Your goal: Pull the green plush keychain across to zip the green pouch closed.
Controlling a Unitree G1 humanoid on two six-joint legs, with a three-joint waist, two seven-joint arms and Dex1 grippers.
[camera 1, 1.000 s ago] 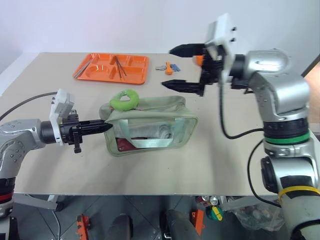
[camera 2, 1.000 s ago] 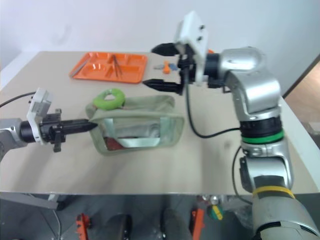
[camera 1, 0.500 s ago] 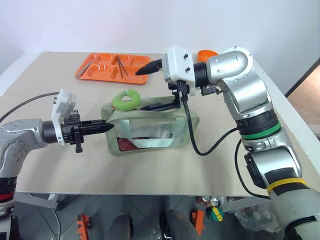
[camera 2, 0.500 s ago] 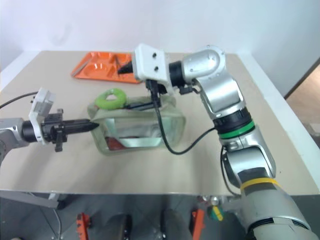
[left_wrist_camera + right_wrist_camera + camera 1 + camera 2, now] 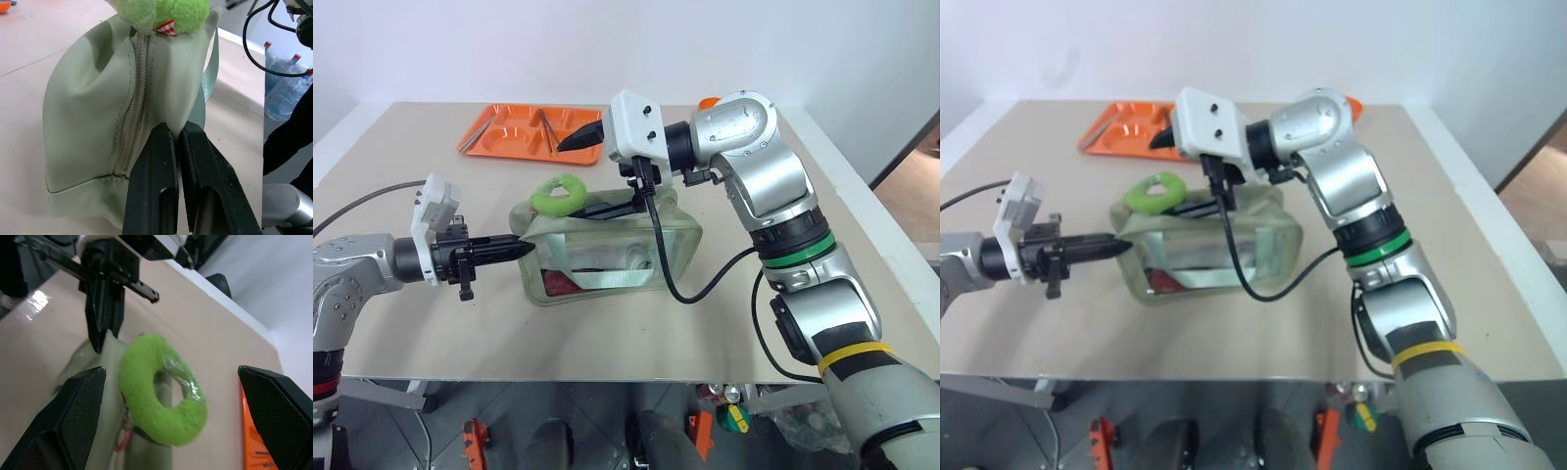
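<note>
The pale green pouch [image 5: 607, 257] lies on the table, its zipper [image 5: 131, 103] running along the top. At the pouch's left end rests the lime-green plush keychain [image 5: 558, 195], a fuzzy ring [image 5: 161, 391]. My left gripper [image 5: 514, 249] is level and shut on the fabric of the pouch's left end [image 5: 176, 137]. Reaching in from the right, my right gripper [image 5: 574, 179] stands open just over the pouch top. One finger [image 5: 579, 140] is above the plush and the other [image 5: 610, 208] lies along the zipper line. Its fingers do not touch the plush.
An orange compartment tray [image 5: 509, 137] with some utensils sits at the back left of the table. A small orange object [image 5: 708, 102] peeks out behind my right arm. A black cable [image 5: 671, 279] from the right wrist hangs in front of the pouch.
My right gripper swung left and down, from high above the pouch's right end to the plush at the left end, staying open. The left gripper kept its grip and place.
</note>
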